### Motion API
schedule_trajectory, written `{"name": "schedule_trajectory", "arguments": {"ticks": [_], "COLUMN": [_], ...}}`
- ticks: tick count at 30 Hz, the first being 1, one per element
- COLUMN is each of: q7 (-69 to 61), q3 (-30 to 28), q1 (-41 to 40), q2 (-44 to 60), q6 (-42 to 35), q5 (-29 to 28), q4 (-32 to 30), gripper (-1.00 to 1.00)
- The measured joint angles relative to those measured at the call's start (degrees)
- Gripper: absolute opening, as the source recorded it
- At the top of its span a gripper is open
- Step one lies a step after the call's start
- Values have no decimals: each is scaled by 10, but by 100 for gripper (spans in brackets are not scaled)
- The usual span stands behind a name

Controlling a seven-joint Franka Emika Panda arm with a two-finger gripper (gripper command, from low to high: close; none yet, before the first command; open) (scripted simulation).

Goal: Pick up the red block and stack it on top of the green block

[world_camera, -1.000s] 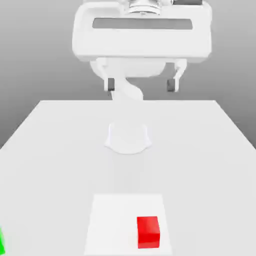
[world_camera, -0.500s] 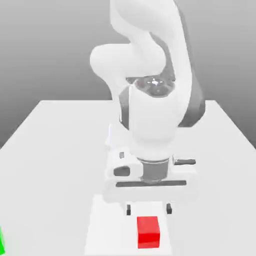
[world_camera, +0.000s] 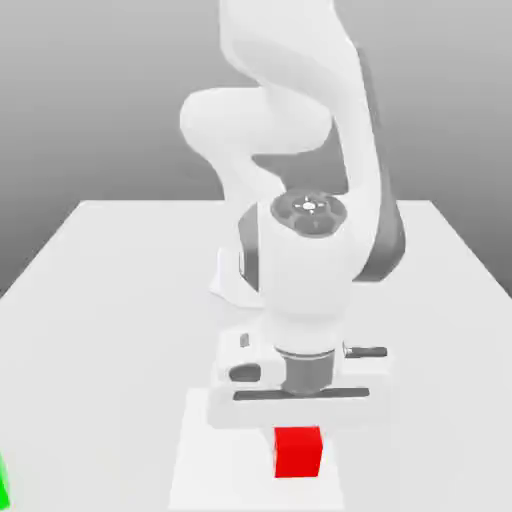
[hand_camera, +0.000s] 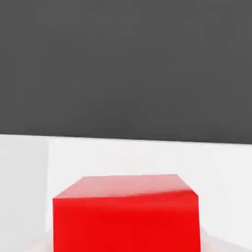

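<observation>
The gripper was standing above the red block half a second ago with its jaws spread; it is now down at the block and clenched, and the red block is judged to be in its grasp. In the exterior view the block sits a little higher than it did, its lower edge raised against the pale patch, which is consistent with the start of a lift (actual clearance beneath it cannot be confirmed). In the hand view the block lies squarely in front of the camera, close to the hand, with no marked skew noted. For the task, this means the pick appears made and the stacking is outstanding. The green block is unchanged, at the edge of the exterior view's left, well apart from the red one and cut off by the frame; its top cannot be inspected. The white table presents no visible obstacle between the two. The next move should be to raise the red block above the green one's height before carrying it across. Risks assessed: slip during the carry, a knock against the green block if travel is too low, and an off-centre release.
</observation>
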Motion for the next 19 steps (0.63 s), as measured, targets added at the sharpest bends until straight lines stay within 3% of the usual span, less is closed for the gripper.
{"name": "schedule_trajectory", "arguments": {"ticks": [12,15,16,19], "q7": [-55,-73,-77,-77], "q3": [-135,-143,-140,-140], "q1": [-184,-222,-227,-227], "q2": [72,135,153,153], "q6": [-109,-82,-68,-68], "q5": [73,100,106,106], "q4": [175,210,214,214], "gripper": [-100,-100,100,100]}}
